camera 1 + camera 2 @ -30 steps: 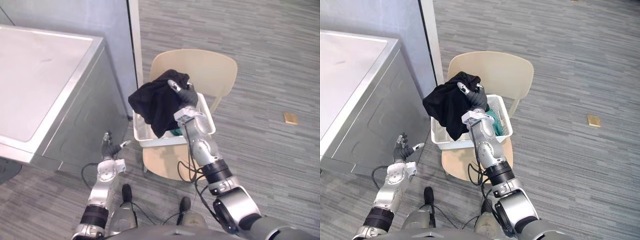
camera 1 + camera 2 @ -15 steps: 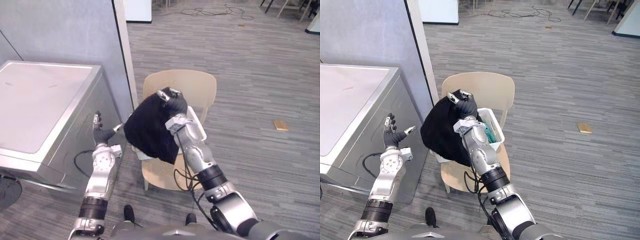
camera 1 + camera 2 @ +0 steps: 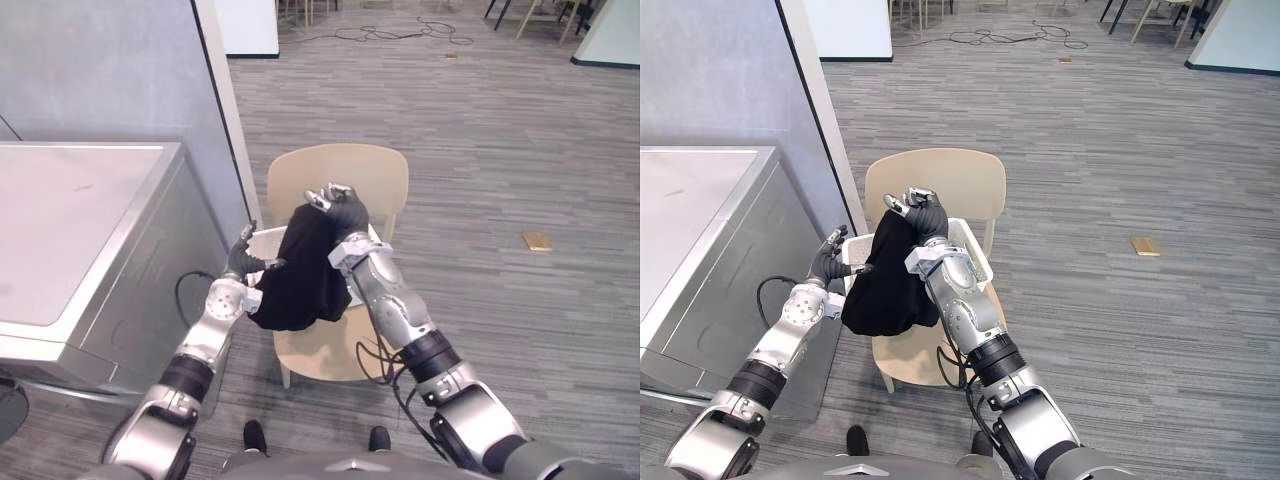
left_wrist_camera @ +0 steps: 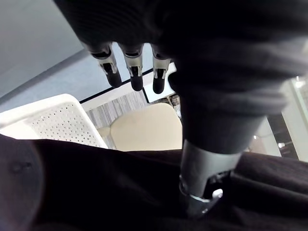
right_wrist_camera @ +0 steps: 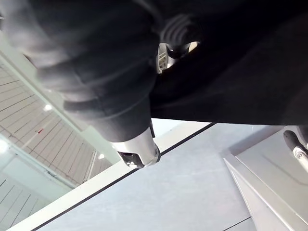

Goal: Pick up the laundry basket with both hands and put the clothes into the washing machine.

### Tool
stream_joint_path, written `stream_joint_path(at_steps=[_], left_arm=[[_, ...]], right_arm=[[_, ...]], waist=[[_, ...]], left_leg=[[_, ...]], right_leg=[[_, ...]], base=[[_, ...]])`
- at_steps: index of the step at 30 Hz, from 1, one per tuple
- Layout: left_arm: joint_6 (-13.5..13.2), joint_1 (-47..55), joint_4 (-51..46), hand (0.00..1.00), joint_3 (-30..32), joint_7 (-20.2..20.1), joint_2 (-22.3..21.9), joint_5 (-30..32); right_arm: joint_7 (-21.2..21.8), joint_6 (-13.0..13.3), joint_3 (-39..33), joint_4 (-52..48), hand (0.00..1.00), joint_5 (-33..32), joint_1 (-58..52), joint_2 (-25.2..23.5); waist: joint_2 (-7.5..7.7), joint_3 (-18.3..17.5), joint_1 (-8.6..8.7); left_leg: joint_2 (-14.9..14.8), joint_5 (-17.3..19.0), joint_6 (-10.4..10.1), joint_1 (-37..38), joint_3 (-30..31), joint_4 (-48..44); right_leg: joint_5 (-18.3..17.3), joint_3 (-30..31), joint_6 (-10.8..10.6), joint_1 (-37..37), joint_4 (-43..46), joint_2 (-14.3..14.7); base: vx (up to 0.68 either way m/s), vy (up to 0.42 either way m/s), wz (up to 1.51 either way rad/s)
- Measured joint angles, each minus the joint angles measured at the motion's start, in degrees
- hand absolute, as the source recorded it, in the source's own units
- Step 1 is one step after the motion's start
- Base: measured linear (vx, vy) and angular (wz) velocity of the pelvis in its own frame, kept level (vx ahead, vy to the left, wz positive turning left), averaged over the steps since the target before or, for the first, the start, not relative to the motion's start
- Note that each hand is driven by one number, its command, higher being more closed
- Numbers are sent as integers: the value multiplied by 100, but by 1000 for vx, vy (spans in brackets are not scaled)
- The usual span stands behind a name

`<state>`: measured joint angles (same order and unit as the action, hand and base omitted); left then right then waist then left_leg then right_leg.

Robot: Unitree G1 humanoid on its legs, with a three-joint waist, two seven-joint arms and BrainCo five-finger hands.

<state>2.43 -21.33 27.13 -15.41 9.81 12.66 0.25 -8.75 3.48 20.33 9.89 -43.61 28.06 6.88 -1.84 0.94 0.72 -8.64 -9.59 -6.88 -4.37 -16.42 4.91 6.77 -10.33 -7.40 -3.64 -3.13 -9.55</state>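
The right hand (image 3: 340, 210) is gripping a black garment (image 3: 298, 278), its fingers curled into the cloth, and is holding it over the white laundry basket (image 3: 976, 256). The left hand (image 3: 243, 262) is lying against the garment's side with straight fingers, thumb touching the cloth. The basket is sitting on a beige chair (image 3: 340, 170) beside the washing machine (image 3: 80, 225).

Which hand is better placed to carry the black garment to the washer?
The right hand, probably: it grips the garment above the basket. The left hand is open beside it.
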Motion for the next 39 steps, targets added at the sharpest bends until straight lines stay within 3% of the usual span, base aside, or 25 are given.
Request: stream_joint_path(at_steps=[10, 16, 19, 26, 31, 32, 39], left_arm=[[19, -346, 588, 0, -324, -696, 365, 10], [19, -759, 795, 0, -900, -952, 437, 11], [23, -1038, 1062, 0, -1240, -1023, 255, 34], [54, -1445, 1528, 0, -1388, -852, -252, -21], [72, -1691, 1528, 0, -1396, -664, -510, -505], [72, -1702, 1527, 100, -1389, -621, -569, -593], [91, -1704, 1518, 100, -1251, -22, -892, -1066]], right_arm=[[117, -76, 1, 2, 100, -6, 7, 90], [236, -117, 50, 4, 100, -117, 7, 89], [237, -117, 154, 3, 100, -126, 7, 45], [226, -116, 155, 3, 100, -146, 101, 34], [207, -108, 299, 1, 100, -147, 375, 30], [202, -108, 321, 1, 100, -148, 387, 30], [28, -100, 382, -4, 100, -146, 387, -10]], waist=[[1, 0, 110], [5, 2, 132], [12, 3, 142], [90, 53, 292], [156, 98, 339], [164, 102, 367], [206, 129, 396]], left_leg=[[-51, -7, 8, -12, -109, -1], [-79, -14, 3, -70, -108, 0], [-90, -13, 1, -93, -189, 1], [-95, -20, 7, -200, -436, 0], [-118, -28, 8, -259, -643, 0], [-128, -28, 8, -254, -648, 0], [-139, -34, 1, -248, -617, 0]], right_leg=[[108, 101, -7, -36, -116, 66], [132, 107, 17, -62, -140, 94], [143, 192, 33, -163, -140, 103], [261, 454, 18, -429, -139, 118], [338, 663, 38, -637, -140, 155], [339, 667, 39, -635, -140, 165], [340, 641, 43, -613, -140, 173]], base=[[5, -9, -6], [-2, -1, -1], [-23, -7, -13], [-11, -8, -19], [-13, -15, -21], [-7, -20, -5], [-6, -3, 1]])
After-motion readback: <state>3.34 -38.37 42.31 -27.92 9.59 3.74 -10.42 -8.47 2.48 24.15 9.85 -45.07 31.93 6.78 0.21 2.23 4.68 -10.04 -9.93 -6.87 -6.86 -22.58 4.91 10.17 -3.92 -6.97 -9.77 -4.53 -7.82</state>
